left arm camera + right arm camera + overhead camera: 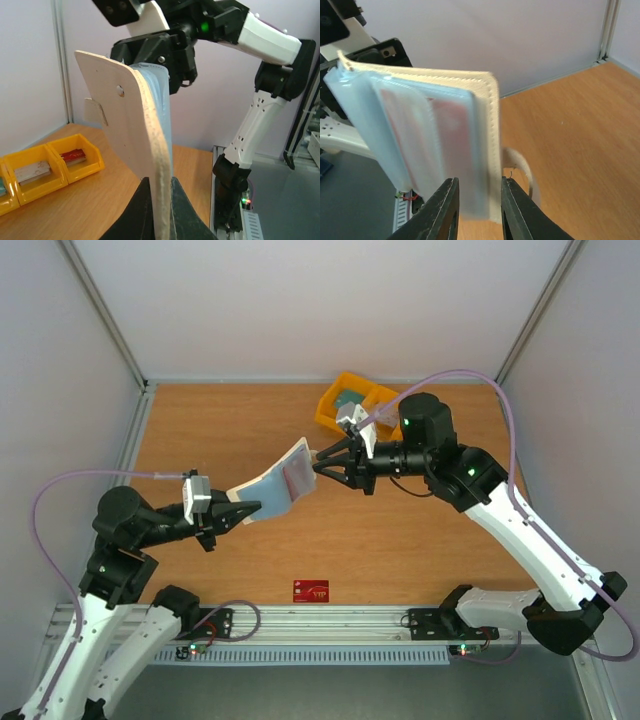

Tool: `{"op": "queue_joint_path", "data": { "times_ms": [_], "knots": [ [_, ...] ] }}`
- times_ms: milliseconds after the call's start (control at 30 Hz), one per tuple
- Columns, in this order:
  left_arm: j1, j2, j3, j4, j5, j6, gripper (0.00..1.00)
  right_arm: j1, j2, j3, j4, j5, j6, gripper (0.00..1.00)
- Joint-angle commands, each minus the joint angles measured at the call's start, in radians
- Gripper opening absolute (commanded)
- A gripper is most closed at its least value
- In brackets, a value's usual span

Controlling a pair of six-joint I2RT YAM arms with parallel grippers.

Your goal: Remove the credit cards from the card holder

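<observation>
Because the card holder (278, 483) hangs in the air between the two arms rather than lying on the table (220, 430), the coming pull depends on how it lies from the right gripper (318, 462). In the top view its long axis runs from about 8 o'clock to 2 o'clock. The left gripper (232, 512) is clamped tight on the 8 o'clock end, and the right gripper meets the open 2 o'clock end, so the right arm is the nearer one to the pockets. From the right wrist, the fingers (445, 207) stand narrowly apart astride the holder's edge, one on the pale blue sleeve side and one on the cream cover side. I cannot tell whether they press on anything yet, or whether they have a card alone or the whole edge. The cards (447, 130) show as reddish print behind the translucent sleeves, tucked inside. One red card (311, 590) lies flat on the wood at 6 o'clock from the holder, near the front rail. A yellow bin (328, 412) sits at 1 o'clock, on the table far below the right wrist. Drawing a card out toward 2 o'clock looks unobstructed, and the bin leaves room there.
</observation>
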Motion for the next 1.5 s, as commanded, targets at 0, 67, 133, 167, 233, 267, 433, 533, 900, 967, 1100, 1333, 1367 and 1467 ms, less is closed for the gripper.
{"op": "queue_joint_path", "data": {
  "times_ms": [0,67,133,167,233,267,433,533,900,967,1100,1333,1367,1467],
  "knots": [
    [-0.001,-0.012,0.008,0.015,0.04,0.084,0.0,0.007,0.009,0.042,-0.001,-0.005,-0.03,0.24],
    [-0.001,-0.009,0.002,0.038,0.042,0.067,0.0,0.007,0.012,0.031,0.003,-0.004,-0.031,0.23],
    [-0.001,-0.008,0.002,0.044,0.043,0.054,0.0,0.007,0.011,0.026,0.001,-0.013,-0.032,0.23],
    [-0.001,-0.007,0.002,0.044,0.04,0.053,0.0,0.009,0.009,0.025,-0.001,-0.022,-0.032,0.23],
    [-0.002,-0.003,-0.002,0.045,0.034,0.046,0.0,0.014,0.012,0.021,-0.006,-0.046,-0.033,0.25],
    [-0.002,-0.003,-0.004,0.05,0.032,0.043,0.0,0.02,0.015,0.022,-0.01,-0.058,-0.036,0.27],
    [-0.002,0.005,-0.012,0.085,0.027,0.013,0.0,0.088,0.037,0.028,-0.015,0.0,-0.057,0.3],
    [-0.004,0.007,-0.014,0.086,0.022,0.003,0.0,0.113,0.044,0.032,0.019,-0.017,-0.052,0.3],
    [-0.005,0.0,-0.033,0.1,0.008,-0.021,0.0,0.176,0.079,0.05,0.048,-0.147,-0.043,0.42],
    [-0.005,0.001,-0.035,0.103,0.0,-0.026,0.0,0.193,0.088,0.056,0.052,-0.115,-0.039,0.4],
    [-0.005,0.0,-0.045,0.118,-0.013,-0.04,0.0,0.231,0.114,0.064,0.068,-0.033,-0.023,0.34],
    [-0.005,-0.002,-0.055,0.139,-0.033,-0.081,0.0,0.281,0.126,0.051,0.117,0.055,-0.025,0.35],
    [-0.005,-0.001,-0.058,0.145,-0.03,-0.086,0.0,0.282,0.125,0.043,0.136,0.081,-0.015,0.36],
    [-0.005,-0.002,-0.064,0.154,-0.034,-0.102,0.0,0.284,0.124,0.021,0.176,0.158,0.009,0.41]
  ]
}}
